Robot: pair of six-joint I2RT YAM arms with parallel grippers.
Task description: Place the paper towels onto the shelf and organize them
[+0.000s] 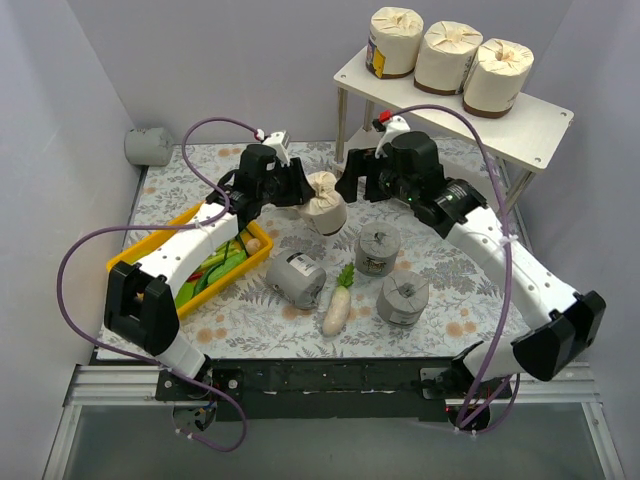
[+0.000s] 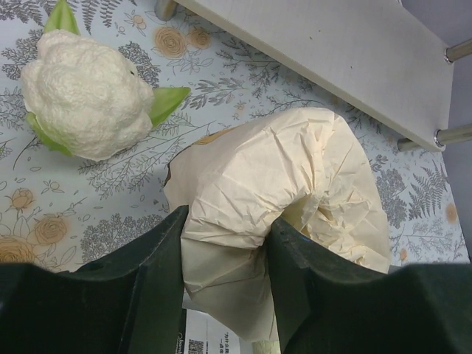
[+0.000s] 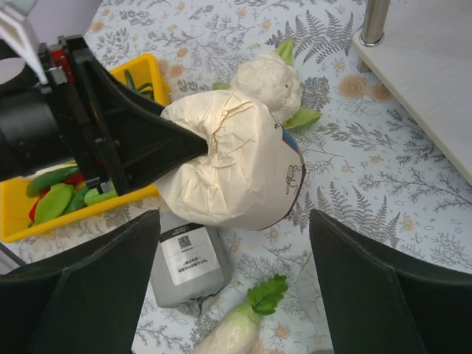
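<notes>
Held roll: a cream paper towel roll [image 1: 325, 205] hangs near the middle of the table, left of the shelf's near-left leg. It looks lifted off the patterned cloth, and its printed label faces right in the right wrist view.
Left gripper [image 2: 225, 237]: closed tight on that roll's pleated end, with the wrapper bunched between both fingers.
Right gripper [image 3: 234, 218]: spread wide and holding nothing. It sits just right of the held roll, facing it.
Already placed: three cream rolls [image 1: 447, 55] stand upright in a row along the far edge of the top board of the shelf [image 1: 520, 125], each touching the next.
Lower board: the parts seen from the wrist cameras carry no rolls; the rest is hidden.
Still on the table: three grey rolls [image 1: 379, 248] sit near the middle, on the near side of the held roll. One lies on its side at the left and two stand on end.
Stray: a fourth grey roll [image 1: 148, 146] lies at the far left by the wall, well apart from the others.
Not for shelving: the cauliflower [image 2: 85, 96] just beyond the held roll, the radish [image 1: 337, 305] between the grey rolls, and the yellow tray [image 1: 150, 250] at left.
Progress: by my count three of eight rolls are shelved, one is in hand and four grey ones are left, so somewhat under half is done.
</notes>
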